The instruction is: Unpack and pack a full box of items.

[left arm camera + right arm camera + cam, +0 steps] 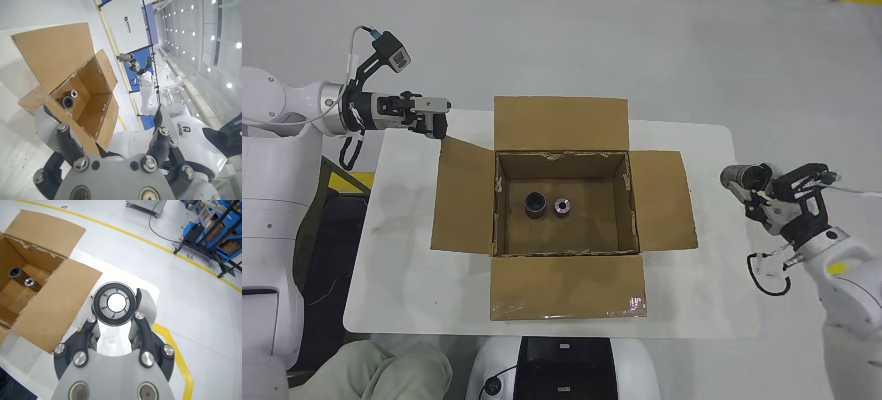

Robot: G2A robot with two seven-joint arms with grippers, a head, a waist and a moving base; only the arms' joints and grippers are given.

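An open cardboard box (467,200) stands mid-table with all flaps spread. On its floor stand a dark hollow cylinder (535,204) and a smaller silver one (561,207), also seen as the dark cylinder (68,102) and silver cylinder (74,93) in the left wrist view. My left gripper (434,114) hangs open and empty beyond the box's far left corner; its fingers (45,117) are spread wide. My right gripper (752,186) is to the right of the box's right flap, shut on a metal bearing cylinder (114,303), which is held up off the table.
The white table (402,260) has bare strips left and right of the box flaps. Its right edge lies just under the right gripper. On the floor beyond are a yellow line (132,235) and blue racks (213,234).
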